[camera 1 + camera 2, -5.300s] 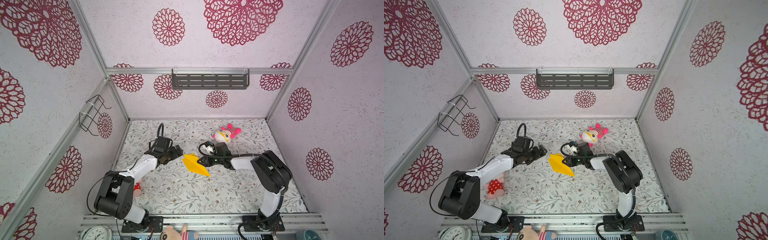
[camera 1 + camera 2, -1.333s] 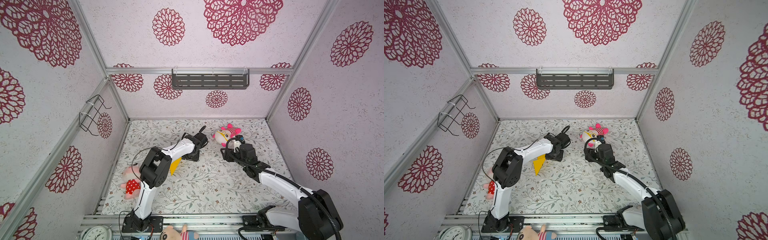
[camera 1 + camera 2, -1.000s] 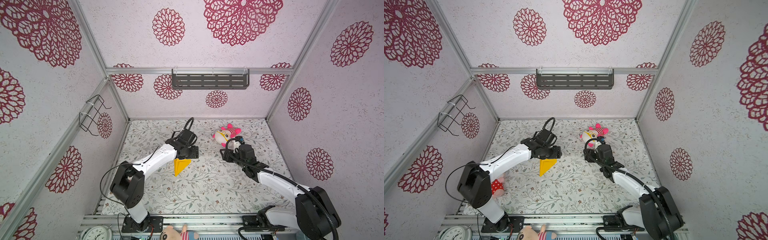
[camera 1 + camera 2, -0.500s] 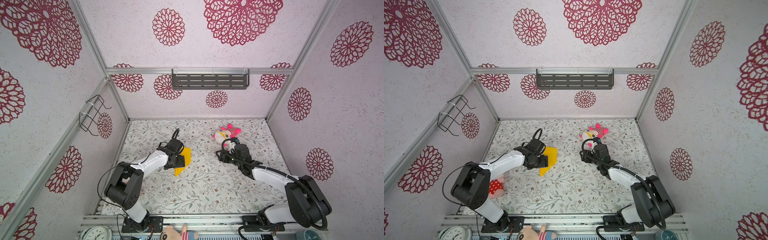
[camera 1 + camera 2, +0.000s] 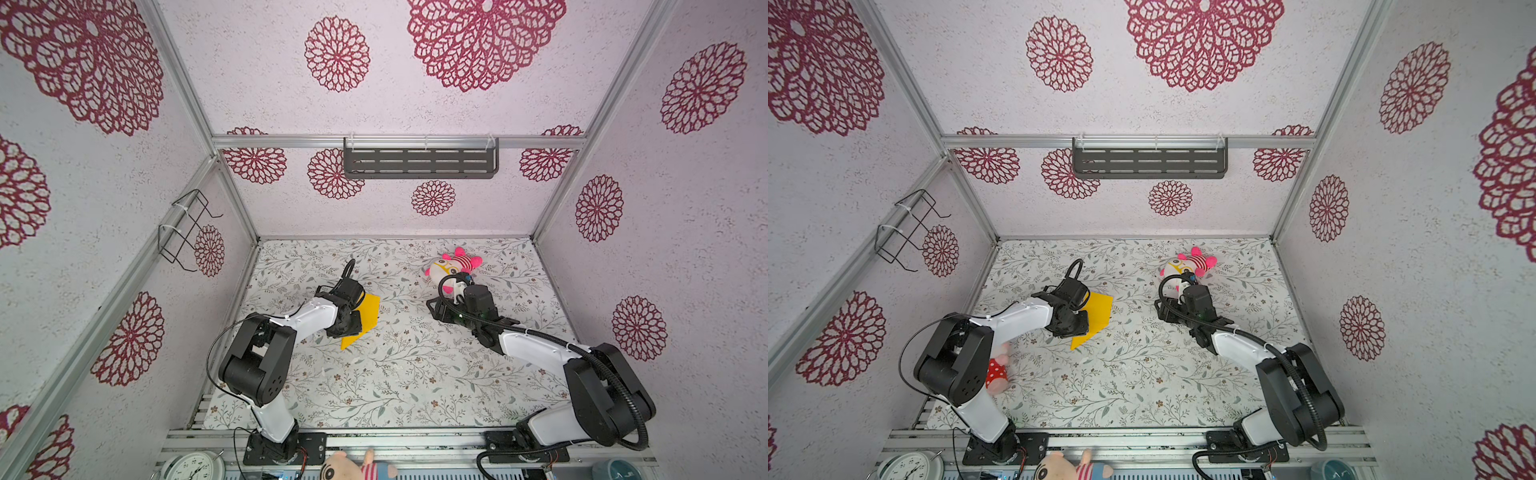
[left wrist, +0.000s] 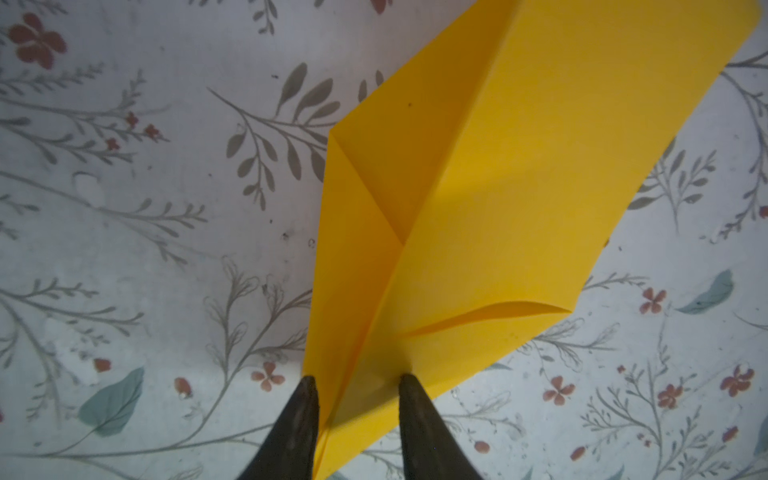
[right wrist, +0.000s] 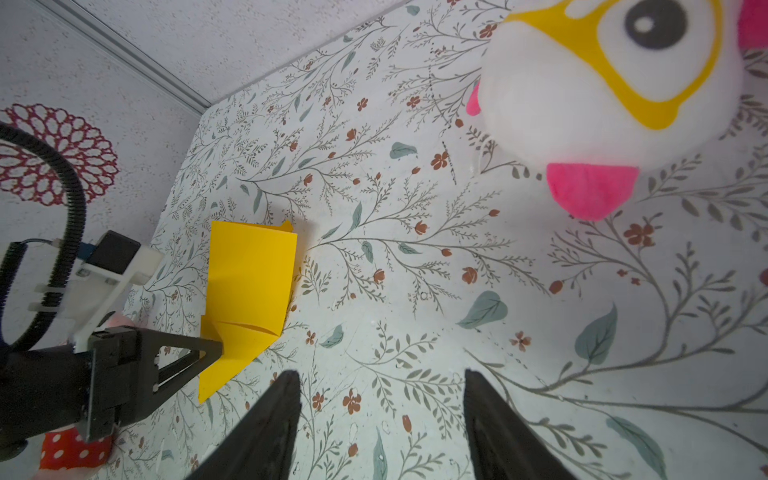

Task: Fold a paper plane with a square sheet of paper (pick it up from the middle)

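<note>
Left wrist view shows the yellow paper [image 6: 498, 187] lying flat on the flowery table [image 6: 124, 208]. The paper is partly folded. One end is narrow and pointy, with folds that meet at a line down the middle. The other end is wide and straight. The left gripper [image 6: 358, 380] stands right at the narrow end. Its two black fingertips [image 6: 307, 390] are apart, with the narrow end of the paper between them. One tip is at the edge of the paper and the other tip sits on top of it. The paper is not lifted. In both top views the paper [image 5: 370, 309] is on the left half of the table, near the middle, and the left arm's wrist hides part of it [image 5: 1098, 311]. The right gripper [image 7: 380, 374] is well apart from the paper. Its fingers are spread wide, and only the table shows between them. It hangs just beside the pink and white plush toy [image 7: 582, 83], which lies near the back of the table [image 5: 446, 266]. Another plush toy in red with white dots [image 5: 995, 372] lies by the left arm's base, partly hidden.
</note>
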